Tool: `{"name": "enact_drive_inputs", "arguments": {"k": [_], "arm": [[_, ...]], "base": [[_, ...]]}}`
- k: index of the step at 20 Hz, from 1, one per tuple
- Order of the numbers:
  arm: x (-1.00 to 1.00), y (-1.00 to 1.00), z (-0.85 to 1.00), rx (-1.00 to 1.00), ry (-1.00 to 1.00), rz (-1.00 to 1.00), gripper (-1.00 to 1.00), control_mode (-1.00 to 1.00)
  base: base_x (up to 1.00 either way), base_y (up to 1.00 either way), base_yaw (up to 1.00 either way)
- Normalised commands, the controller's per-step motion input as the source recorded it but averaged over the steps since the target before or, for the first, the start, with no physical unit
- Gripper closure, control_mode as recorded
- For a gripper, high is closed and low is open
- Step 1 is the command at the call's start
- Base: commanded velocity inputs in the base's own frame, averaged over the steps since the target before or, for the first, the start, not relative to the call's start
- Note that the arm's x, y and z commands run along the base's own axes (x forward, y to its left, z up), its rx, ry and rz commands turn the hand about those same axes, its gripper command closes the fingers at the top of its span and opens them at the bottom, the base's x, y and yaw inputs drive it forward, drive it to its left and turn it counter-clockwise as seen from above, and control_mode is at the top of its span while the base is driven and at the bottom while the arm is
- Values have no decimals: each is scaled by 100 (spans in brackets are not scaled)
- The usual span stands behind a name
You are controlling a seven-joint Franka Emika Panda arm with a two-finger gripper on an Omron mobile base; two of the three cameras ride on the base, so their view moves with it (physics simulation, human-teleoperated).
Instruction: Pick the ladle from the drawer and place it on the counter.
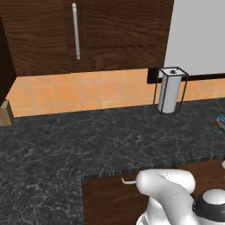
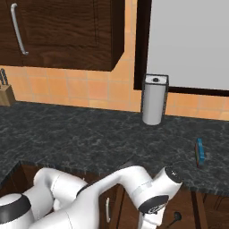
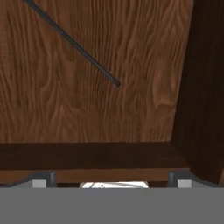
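Well, no writing reads anywhere; the ladle's (image 3: 72,43) thin dark handle lies on the drawer's (image 3: 109,109) wood-grain floor toward 11 o'clock, below the veined black counter (image 1: 66,140); gripper (image 3: 111,180) fingers spread, empty

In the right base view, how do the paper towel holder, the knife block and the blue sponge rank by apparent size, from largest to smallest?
1. Paper towel holder, clearly the largest.
2. Knife block, cut off by the left edge, so its full size is unsure.
3. Blue sponge, seen edge-on; it looks close to the knife block, so I would not rank these two firmly.
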Motion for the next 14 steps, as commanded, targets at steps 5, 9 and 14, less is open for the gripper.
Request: {"name": "enact_drive_inputs", "arguments": {"k": [5,9,14], "arm": [[49,-27,-24,0,0,35,-100,-100],[25,-68,-28,0,5,35,-100,-100],[-5,-15,-40,-5,3,1,-100,-100]], "base": [[0,0,0],[0,0,0],[0,0,0]]}}
